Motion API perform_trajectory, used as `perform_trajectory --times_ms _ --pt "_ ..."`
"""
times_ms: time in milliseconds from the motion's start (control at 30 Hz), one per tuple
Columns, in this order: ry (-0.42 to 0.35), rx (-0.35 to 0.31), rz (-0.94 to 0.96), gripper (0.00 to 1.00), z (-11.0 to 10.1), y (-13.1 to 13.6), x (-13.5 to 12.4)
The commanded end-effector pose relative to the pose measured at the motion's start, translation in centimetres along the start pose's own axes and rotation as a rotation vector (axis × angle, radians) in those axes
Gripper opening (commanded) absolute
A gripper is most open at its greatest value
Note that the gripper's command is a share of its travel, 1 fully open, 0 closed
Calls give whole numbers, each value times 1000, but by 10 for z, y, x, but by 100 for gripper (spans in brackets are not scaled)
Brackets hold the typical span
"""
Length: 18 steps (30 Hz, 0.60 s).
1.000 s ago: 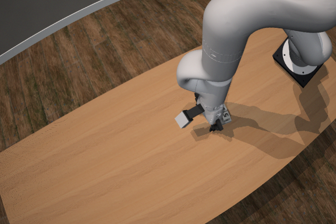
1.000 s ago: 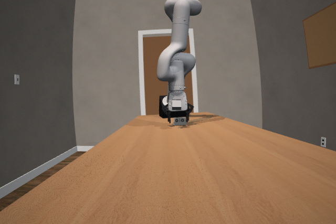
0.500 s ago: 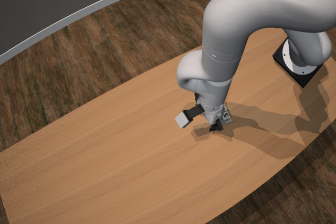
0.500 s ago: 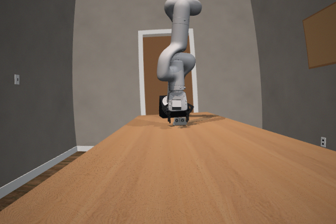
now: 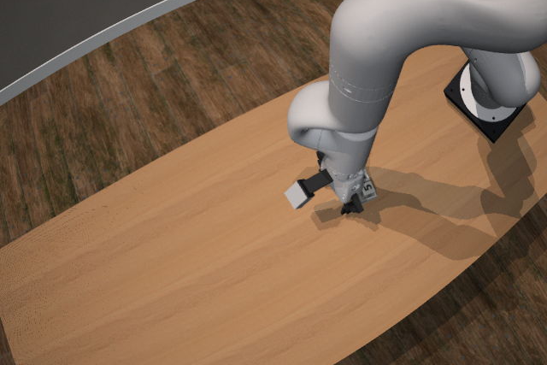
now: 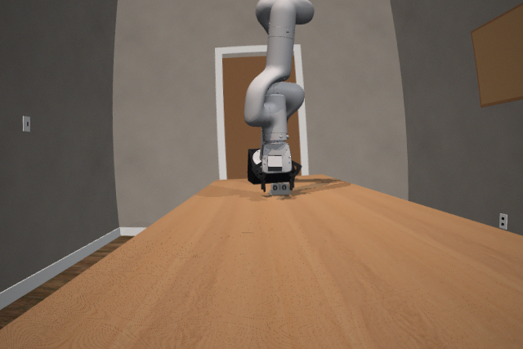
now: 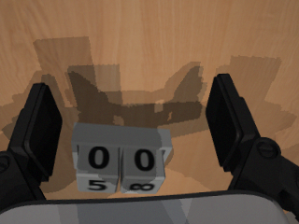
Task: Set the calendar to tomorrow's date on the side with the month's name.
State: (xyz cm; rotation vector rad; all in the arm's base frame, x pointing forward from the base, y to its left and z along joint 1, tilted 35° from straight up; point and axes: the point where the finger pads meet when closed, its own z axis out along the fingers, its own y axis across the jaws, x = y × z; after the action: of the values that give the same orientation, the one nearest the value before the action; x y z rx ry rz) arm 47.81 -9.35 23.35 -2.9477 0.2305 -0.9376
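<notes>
The grey tray (image 7: 121, 136) stands on the table and holds two cubes side by side. In the wrist view the left cube (image 7: 85, 163) (image 6: 283, 187) shows a 0 and, on an adjoining face, a 5; the 5 also shows from above in the top view. The right cube (image 7: 131, 164) (image 6: 274, 187) shows a 0 and, adjoining, an 8 lying sideways. A narrow gap separates the cubes. My gripper (image 5: 336, 182) (image 6: 278, 188) (image 7: 132, 96) is wide open, with one finger out to each side of the tray and touching nothing visible. The tray is nearer the wrist view's left finger. The month's name is not visible.
The wooden table (image 5: 190, 255) (image 6: 270, 277) carries the arm's black base plate (image 5: 493, 133). The white-ended camera block (image 5: 297, 195) juts from the wrist. Arm shadows fall around the tray. The upper arm covers part of the table in the top view.
</notes>
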Motion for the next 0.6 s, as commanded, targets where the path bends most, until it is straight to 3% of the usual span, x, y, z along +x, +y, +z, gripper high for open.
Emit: perform_trajectory --times_ms 0,300,567 --pt "1 0 0 100 0 0 1" --pt "1 0 0 100 -2 0 1" --pt "1 0 0 100 -27 0 1"
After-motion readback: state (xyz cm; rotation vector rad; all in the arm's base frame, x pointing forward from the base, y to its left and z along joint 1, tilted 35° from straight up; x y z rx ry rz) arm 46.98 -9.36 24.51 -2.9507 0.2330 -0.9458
